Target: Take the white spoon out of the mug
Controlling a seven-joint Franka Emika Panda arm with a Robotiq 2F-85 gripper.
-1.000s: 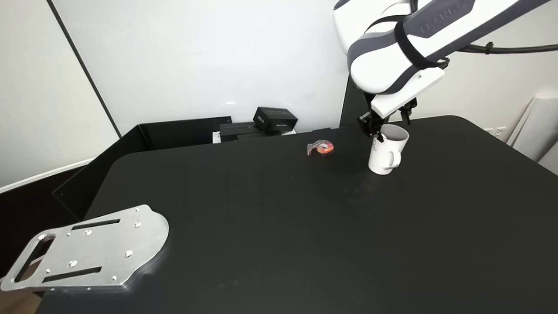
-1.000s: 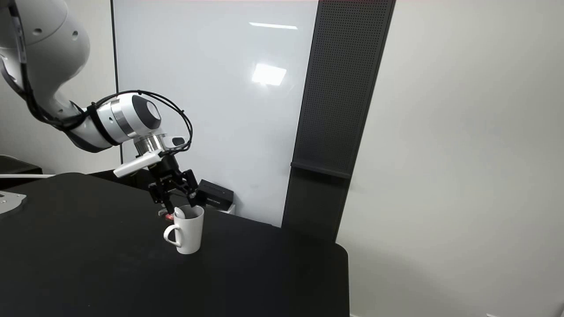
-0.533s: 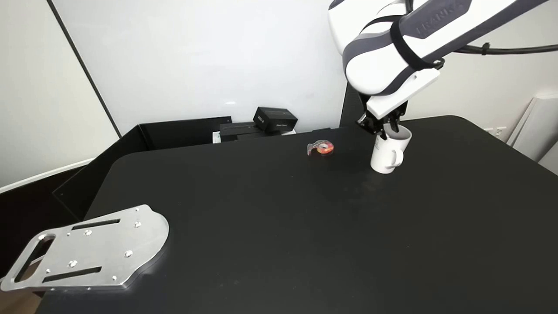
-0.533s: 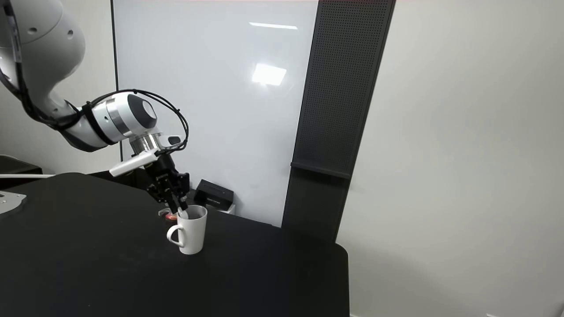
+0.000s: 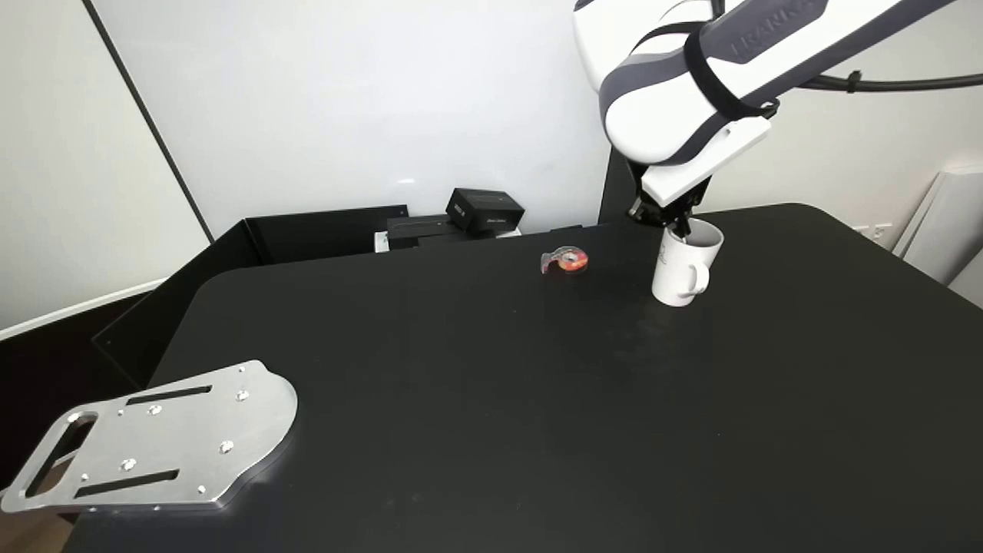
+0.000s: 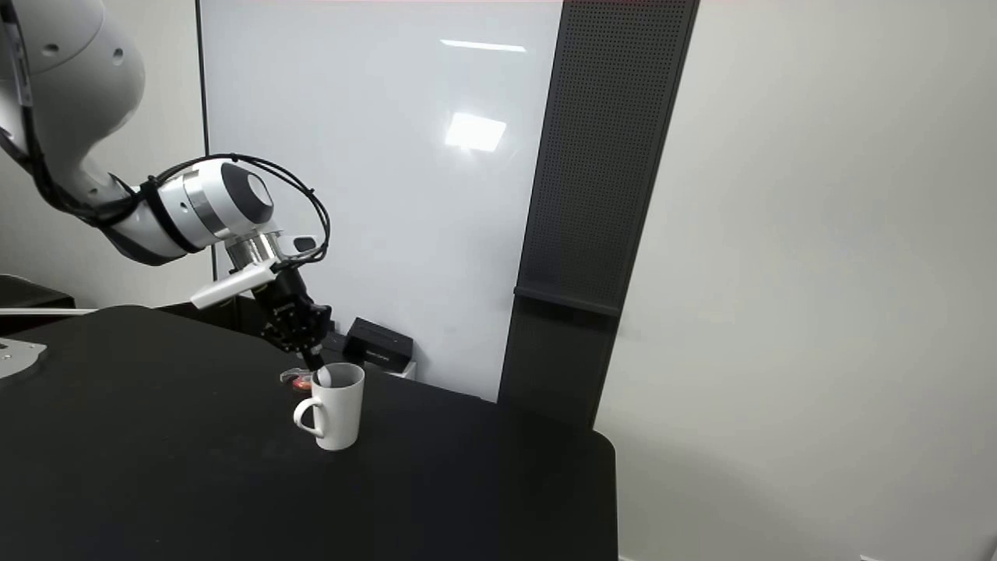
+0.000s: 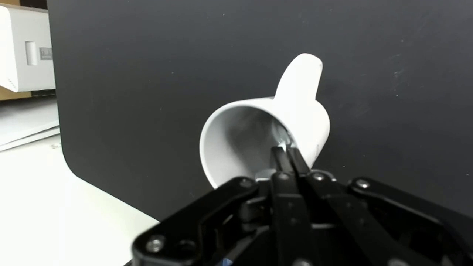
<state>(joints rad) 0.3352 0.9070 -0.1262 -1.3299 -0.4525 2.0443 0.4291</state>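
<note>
The white mug stands upright on the dark table in both exterior views, its handle facing the camera side. Inside it, against the rim, leans the white spoon; only its upper end shows there. In the wrist view I look into the mug, where part of the spoon appears as a pale, glossy shape just beyond my fingertips. My gripper is at the mug's mouth with its fingers brought together on the spoon's upper end. The spoon's lower part is hidden by the mug wall.
A tape dispenser with a red roll lies on the table near the mug. Black boxes sit beyond the table's back edge. A metal plate is at the table's front corner.
The jaws have gone from wide apart to closed at the spoon's top. My arm has shifted slightly, and the mug has moved a little sideways.
</note>
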